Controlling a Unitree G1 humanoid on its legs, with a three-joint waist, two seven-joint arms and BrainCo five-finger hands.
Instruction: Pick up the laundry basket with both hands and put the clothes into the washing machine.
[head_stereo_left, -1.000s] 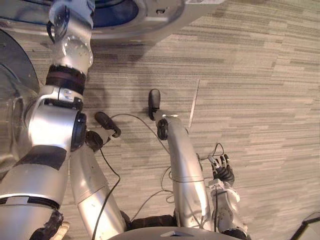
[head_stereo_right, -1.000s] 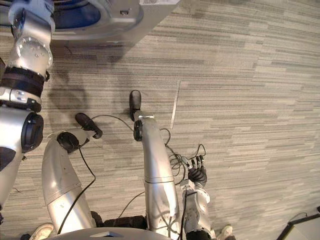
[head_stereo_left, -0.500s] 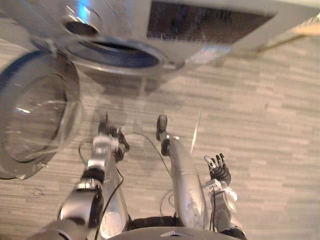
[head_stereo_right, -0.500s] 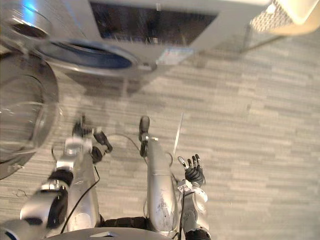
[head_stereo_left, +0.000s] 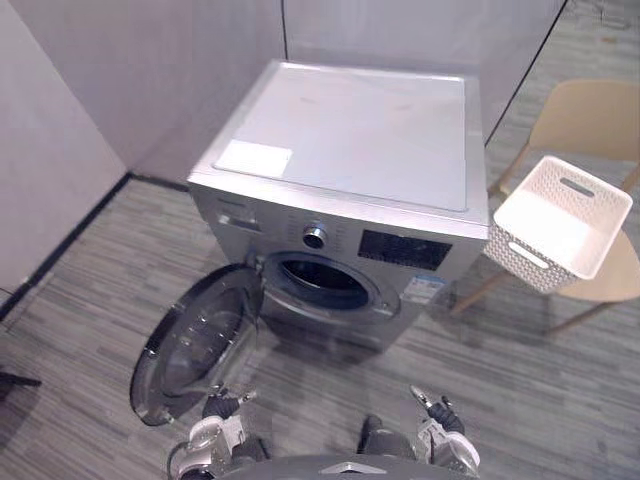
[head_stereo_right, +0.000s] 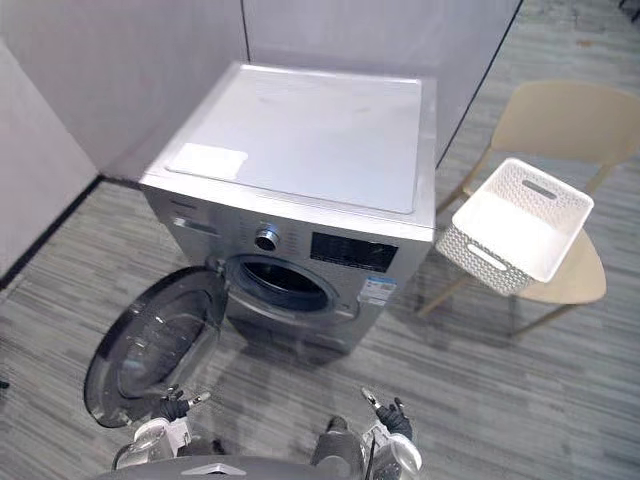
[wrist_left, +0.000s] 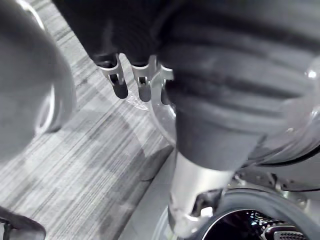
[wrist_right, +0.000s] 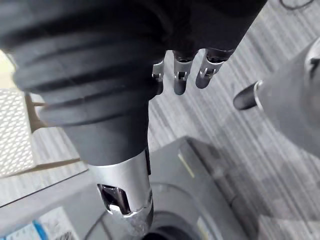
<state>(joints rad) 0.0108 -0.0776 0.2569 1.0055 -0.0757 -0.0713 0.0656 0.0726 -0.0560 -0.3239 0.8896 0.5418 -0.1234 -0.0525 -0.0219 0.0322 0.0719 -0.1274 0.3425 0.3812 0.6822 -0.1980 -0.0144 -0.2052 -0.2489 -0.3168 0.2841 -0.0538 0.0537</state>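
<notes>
Left eye view: left hand and right hand hang low at 6 o'clock, fingers loose and apart, holding nothing. Washing machine stands at 12 o'clock, its door swung wide. White laundry basket rests on a chair at 2 o'clock, well apart from both hands.

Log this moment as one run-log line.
washing machine: door open | laundry basket: on chair, right of machine, unheld | left hand: open, empty | right hand: open, empty
</notes>
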